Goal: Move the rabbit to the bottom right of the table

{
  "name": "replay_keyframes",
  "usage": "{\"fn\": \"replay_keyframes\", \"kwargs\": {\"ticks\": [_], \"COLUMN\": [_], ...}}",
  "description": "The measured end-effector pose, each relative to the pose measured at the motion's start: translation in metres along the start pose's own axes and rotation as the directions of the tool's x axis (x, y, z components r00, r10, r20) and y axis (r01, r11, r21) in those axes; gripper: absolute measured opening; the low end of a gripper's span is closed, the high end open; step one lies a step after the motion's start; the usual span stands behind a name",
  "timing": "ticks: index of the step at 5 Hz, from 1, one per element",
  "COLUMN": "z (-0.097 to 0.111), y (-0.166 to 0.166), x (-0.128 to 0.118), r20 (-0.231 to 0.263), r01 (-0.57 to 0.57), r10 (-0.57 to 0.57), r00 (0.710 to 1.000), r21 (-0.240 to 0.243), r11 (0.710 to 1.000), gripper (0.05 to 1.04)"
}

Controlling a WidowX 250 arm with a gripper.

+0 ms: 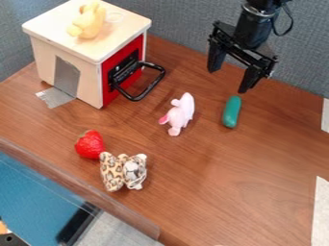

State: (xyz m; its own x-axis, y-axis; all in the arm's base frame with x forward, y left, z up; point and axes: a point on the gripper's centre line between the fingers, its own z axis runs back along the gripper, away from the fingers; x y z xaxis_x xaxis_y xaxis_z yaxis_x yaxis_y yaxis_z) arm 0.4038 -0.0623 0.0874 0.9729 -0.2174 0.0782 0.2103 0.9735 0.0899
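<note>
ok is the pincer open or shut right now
Open: the pincer has its two fingers spread well apart, with nothing held between them.

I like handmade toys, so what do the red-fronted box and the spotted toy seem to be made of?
The box looks like smooth, matte wood, judging by its pale, flat panels, though coated board is possible. Its black handle could be plastic or painted metal. The spotted toy looks like soft plush, given its leopard print and puffy shape.
</note>
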Motion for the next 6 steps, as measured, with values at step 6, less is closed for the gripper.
{"fn": "replay_keyframes", "kwargs": {"ticks": [6], "z": [-0.061], "y": [0.045], "x": [-0.044], "r20": [-0.046], "r01": [-0.048], "r10": [0.048], "r00": [0.998], "r21": [-0.005], "r11": [0.999], "gripper": [1.001]}}
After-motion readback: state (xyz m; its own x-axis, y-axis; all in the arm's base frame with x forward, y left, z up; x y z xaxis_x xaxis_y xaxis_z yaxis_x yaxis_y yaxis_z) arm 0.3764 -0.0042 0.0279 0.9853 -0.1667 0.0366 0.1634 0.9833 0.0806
